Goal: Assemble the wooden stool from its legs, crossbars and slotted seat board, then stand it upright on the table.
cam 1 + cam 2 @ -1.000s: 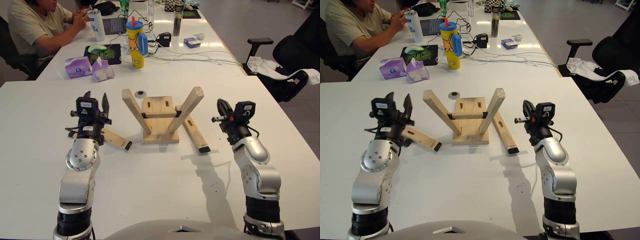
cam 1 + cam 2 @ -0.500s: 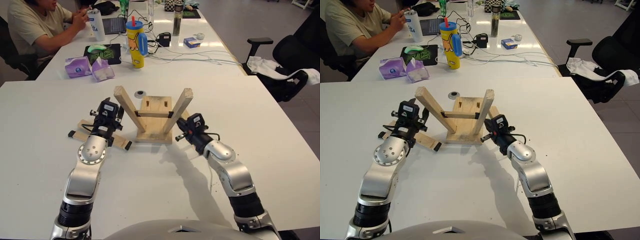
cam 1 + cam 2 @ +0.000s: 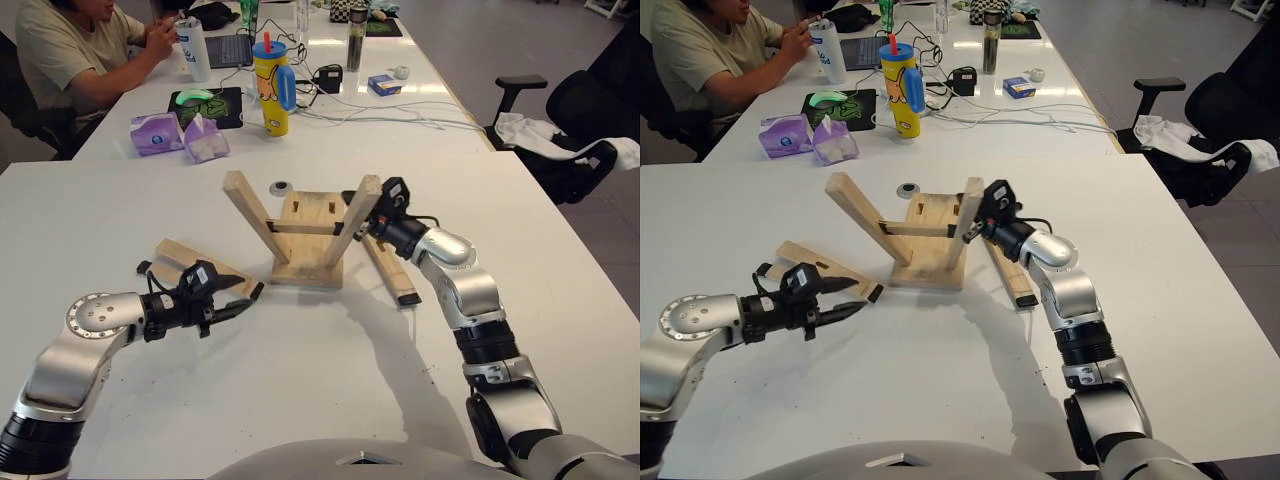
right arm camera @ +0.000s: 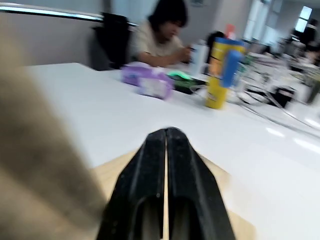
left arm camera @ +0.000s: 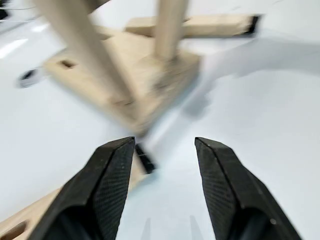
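Observation:
The slotted seat board [image 3: 305, 262] lies flat on the white table. Two legs [image 3: 255, 215] stand splayed in it, joined by a crossbar [image 3: 303, 228]. My right gripper [image 3: 352, 198] is shut with nothing in it, right beside the top of the right standing leg [image 3: 355, 220]; its fingers [image 4: 166, 150] point over the board. One loose leg [image 3: 390, 268] lies on the table right of the board, and another [image 3: 195, 262] lies to the left. My left gripper [image 3: 240, 303] hovers low and open just in front of that left leg's black end, its fingertips [image 5: 112, 155] facing the stool.
A small round dark disc [image 3: 281, 187] lies just behind the board. A yellow bottle [image 3: 270, 88], tissue packs [image 3: 157, 133] and cables sit on the far table, where a person is seated. An office chair [image 3: 590, 120] stands off the table's right edge.
My left arm has dropped low and swung back toward the near left. My right gripper has moved level from the board's right side to the right leg's top. The stool shifted slightly left.

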{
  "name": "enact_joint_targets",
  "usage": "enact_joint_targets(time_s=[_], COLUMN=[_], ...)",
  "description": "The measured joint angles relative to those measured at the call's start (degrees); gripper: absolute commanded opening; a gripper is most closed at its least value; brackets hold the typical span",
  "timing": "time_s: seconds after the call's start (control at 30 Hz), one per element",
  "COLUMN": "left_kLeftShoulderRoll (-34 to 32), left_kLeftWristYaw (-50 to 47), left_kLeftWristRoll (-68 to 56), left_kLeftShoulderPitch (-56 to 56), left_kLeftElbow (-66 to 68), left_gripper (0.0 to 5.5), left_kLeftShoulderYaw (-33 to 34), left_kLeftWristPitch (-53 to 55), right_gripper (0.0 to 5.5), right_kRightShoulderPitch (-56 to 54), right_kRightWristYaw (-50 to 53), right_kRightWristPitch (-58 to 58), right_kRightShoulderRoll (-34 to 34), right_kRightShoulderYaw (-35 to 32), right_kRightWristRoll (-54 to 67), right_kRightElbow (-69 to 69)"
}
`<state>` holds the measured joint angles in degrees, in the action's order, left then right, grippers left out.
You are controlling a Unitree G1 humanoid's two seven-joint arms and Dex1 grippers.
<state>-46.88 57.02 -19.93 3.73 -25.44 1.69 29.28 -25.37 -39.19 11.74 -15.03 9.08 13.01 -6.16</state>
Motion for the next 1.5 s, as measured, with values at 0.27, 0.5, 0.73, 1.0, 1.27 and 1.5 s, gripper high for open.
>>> enact_joint_targets(time_s=[0.27, 0.5, 0.73, 1.0, 1.27, 1.5], left_kLeftShoulderRoll=[0.0, 5.1, 4.5, 3.6, 6.7, 13.4], left_kLeftWristYaw=[-4.7, -12.4, -14.6, -14.6, -22.0, -26.7], left_kLeftWristRoll=[2.0, 4.4, 7.8, 9.7, 19.1, 25.4], left_kLeftShoulderPitch=[1.9, 0.7, 0.7, 0.6, -7.7, -17.7], left_kLeftElbow=[-4.8, -5.8, -3.5, -2.2, 6.4, 21.5], left_gripper=[2.24, 2.24, 2.24, 2.24, 2.24, 2.24], left_kLeftShoulderYaw=[-9.5, -14.6, -16.1, -17.4, -21.3, -23.7], left_kLeftWristPitch=[8.3, 11.7, 11.8, 11.0, 7.2, 2.2], right_gripper=[0.0, 0.0, 0.0, 0.0, 0.0, 0.0], right_kRightShoulderPitch=[1.6, 1.8, -1.2, -8.4, -5.8, 0.5], right_kRightWristYaw=[-12.8, -10.9, -3.6, -2.3, -15.7, -15.5], right_kRightWristPitch=[-0.6, -0.3, -3.3, -8.8, 5.1, 13.9], right_kRightShoulderRoll=[-0.4, 6.4, -1.8, -3.3, -12.2, -12.5], right_kRightShoulderYaw=[8.5, 15.8, 11.4, 16.7, 22.3, 23.3], right_kRightWristRoll=[1.5, -0.4, -10.5, -22.1, -25.1, -25.3], right_kRightElbow=[5.4, 7.7, -5.6, -22.2, -2.8, 10.1])
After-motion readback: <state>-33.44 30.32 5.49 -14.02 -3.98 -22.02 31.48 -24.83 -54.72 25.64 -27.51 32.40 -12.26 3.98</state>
